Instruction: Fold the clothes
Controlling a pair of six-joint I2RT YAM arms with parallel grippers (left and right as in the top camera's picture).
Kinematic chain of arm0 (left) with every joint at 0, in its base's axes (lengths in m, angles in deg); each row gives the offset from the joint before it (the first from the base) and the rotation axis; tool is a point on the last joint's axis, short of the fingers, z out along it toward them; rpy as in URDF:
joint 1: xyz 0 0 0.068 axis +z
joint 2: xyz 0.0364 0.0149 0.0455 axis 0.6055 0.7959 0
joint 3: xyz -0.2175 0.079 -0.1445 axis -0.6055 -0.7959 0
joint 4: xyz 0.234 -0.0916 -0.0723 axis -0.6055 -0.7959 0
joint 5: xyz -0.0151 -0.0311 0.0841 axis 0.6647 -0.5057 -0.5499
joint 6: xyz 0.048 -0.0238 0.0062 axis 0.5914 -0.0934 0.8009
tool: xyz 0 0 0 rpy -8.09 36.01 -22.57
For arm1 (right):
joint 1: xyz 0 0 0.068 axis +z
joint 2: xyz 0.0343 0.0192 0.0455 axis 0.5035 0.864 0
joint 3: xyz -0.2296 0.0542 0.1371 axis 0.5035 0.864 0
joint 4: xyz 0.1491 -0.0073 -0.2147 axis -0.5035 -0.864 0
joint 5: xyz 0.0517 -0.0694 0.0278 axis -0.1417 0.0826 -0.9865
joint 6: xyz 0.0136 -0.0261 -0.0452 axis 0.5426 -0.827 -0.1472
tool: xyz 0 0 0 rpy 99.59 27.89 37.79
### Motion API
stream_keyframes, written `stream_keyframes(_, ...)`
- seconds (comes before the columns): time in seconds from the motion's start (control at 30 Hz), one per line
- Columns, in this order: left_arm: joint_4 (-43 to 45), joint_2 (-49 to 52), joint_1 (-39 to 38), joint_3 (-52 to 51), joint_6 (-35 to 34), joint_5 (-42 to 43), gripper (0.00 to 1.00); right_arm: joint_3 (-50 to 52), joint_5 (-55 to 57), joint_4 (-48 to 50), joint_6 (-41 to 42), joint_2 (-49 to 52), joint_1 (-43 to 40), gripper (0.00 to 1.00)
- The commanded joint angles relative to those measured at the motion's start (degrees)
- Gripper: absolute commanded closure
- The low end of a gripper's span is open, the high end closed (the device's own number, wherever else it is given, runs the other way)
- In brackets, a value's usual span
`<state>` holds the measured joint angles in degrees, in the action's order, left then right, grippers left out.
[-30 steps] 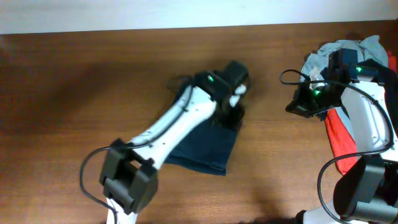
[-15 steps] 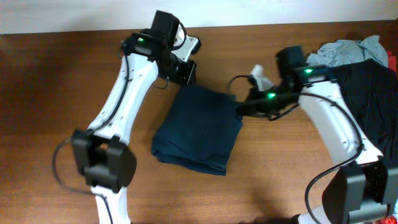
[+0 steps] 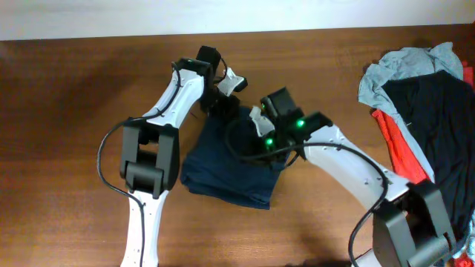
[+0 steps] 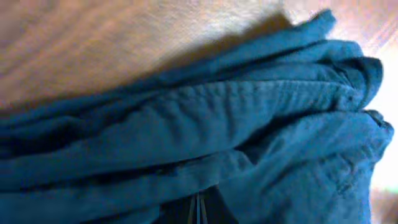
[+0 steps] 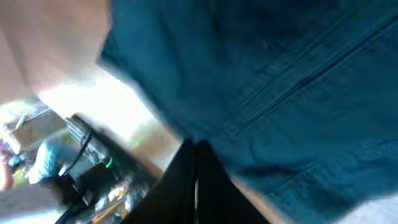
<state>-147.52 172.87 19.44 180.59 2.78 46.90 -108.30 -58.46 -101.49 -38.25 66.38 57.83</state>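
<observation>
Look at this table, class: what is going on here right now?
Two robot arms are working on the dark navy blue soft fabric shorts, lying bunched on the brown wooden table. The left hand is shut on its cloth and the right hand is shut, empty, above it. A pile of grey, black and red garments lies aside.

The dark navy soft fabric shorts (image 3: 234, 169) lie mid-table on the brown wooden table (image 3: 67, 111); a heap of grey, black and red garments (image 3: 430, 96) lies far right.

brown wood-grain table (image 3: 59, 148) fills view; pale white strip (image 3: 111, 18) along far edge; even light.
</observation>
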Motion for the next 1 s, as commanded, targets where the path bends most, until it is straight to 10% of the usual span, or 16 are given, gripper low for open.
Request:
stream_keyframes(0.0, 0.9, 1.8, 1.4, 0.0, -4.7, -5.2, 0.96, 5.9, 1.2, 4.9, 5.5, 0.2, 0.5, 0.96)
stream_keyframes(0.6, -0.2, 2.1, 3.8, 0.0, -8.6, -7.2, 0.96, 23.1, 9.5, 13.5, 28.4, 0.2, 0.5, 0.92)
stream_keyframes(0.97, -6.3, 2.1, 8.8, 0.0, -9.0, -9.4, 0.96, 21.2, 11.3, 7.0, 15.2, -2.9, -11.0, 0.96)
